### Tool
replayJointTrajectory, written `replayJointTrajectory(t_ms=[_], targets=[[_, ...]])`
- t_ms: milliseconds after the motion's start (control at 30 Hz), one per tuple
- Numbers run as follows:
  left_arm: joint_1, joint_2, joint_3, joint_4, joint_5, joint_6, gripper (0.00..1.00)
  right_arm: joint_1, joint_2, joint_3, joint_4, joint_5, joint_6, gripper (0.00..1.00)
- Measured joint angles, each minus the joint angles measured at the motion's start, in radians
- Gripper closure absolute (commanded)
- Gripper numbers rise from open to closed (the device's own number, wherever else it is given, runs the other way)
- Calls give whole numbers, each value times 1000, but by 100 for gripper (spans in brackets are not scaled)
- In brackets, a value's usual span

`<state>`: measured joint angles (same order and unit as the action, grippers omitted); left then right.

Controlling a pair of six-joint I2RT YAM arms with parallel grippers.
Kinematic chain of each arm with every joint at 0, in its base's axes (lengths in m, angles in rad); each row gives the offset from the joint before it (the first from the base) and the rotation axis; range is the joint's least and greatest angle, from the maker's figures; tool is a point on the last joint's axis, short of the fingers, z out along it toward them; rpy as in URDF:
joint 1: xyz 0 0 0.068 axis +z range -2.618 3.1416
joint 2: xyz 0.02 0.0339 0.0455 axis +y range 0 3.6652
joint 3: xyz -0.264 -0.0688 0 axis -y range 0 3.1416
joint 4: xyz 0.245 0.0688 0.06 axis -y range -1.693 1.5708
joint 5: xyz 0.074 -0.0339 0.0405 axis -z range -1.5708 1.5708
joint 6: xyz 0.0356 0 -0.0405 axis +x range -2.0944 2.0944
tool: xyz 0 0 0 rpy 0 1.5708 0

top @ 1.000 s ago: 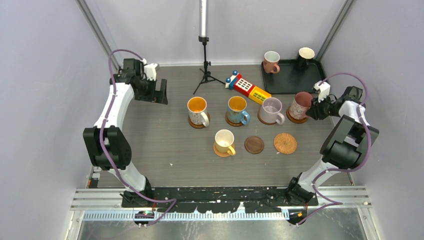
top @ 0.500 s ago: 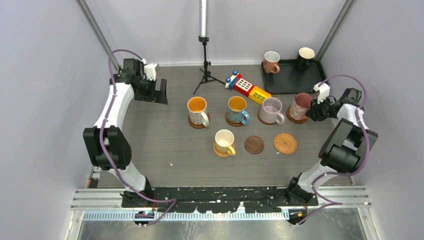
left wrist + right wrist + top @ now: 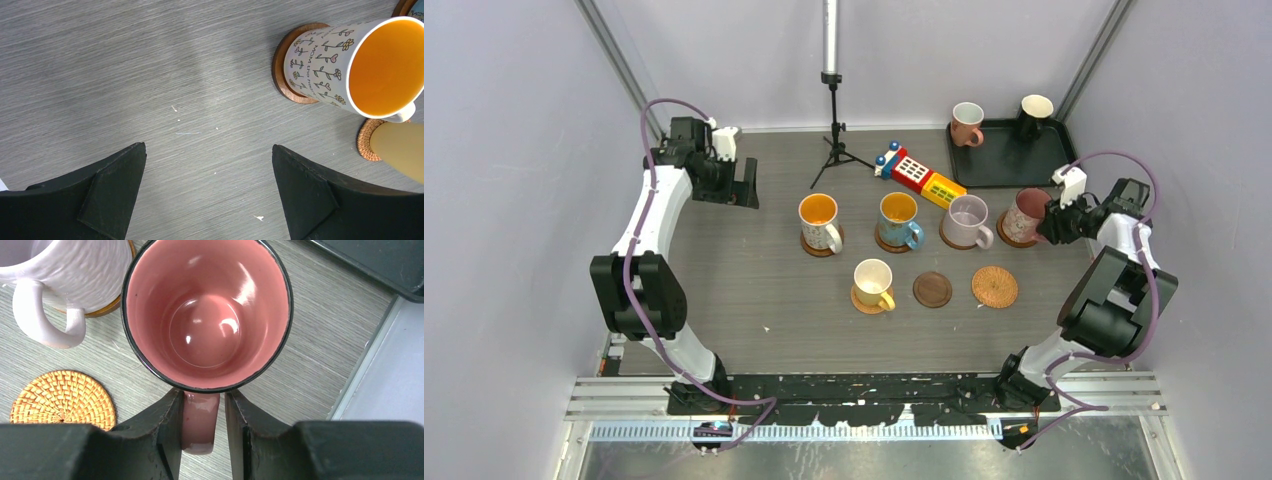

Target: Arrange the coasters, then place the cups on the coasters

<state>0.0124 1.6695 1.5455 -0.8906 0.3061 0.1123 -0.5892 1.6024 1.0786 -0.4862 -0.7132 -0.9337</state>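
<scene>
Mug (image 3: 207, 315) in pink stands on its coaster (image 3: 1005, 241) at the counter's (image 3: 754, 290) right, right jaws narrow and loose about its handle (image 3: 200, 425), left jaws wide, so I'd part them wider before backing straight off.

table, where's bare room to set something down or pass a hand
Widest bare patch: between the left arm and the white patterned mug. Also the near strip from the yellow mug, dark coaster and woven coaster to the near table edge. Crowded: mug row up to the pink mug, right gripper at its handle, toy block and tray behind.
</scene>
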Motion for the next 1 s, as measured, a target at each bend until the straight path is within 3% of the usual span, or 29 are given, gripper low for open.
replayJointTrajectory(t_ms=[233,367,733,767,900,1000], targets=[[0,0,0,0,0,0,0,-2,-11,-11,20,2,18,58],[0,0,0,0,0,0,0,-2,-11,-17,23,4,29,48],[0,0,0,3,1,0,0,-2,-12,63,-158,-3,-41,48],[0,0,0,3,1,0,0,-2,-12,64,-167,-3,-45,47],[0,0,0,3,1,0,0,-2,-12,87,-227,-2,-49,25],[0,0,0,3,1,0,0,-2,-11,151,-300,2,-44,22]])
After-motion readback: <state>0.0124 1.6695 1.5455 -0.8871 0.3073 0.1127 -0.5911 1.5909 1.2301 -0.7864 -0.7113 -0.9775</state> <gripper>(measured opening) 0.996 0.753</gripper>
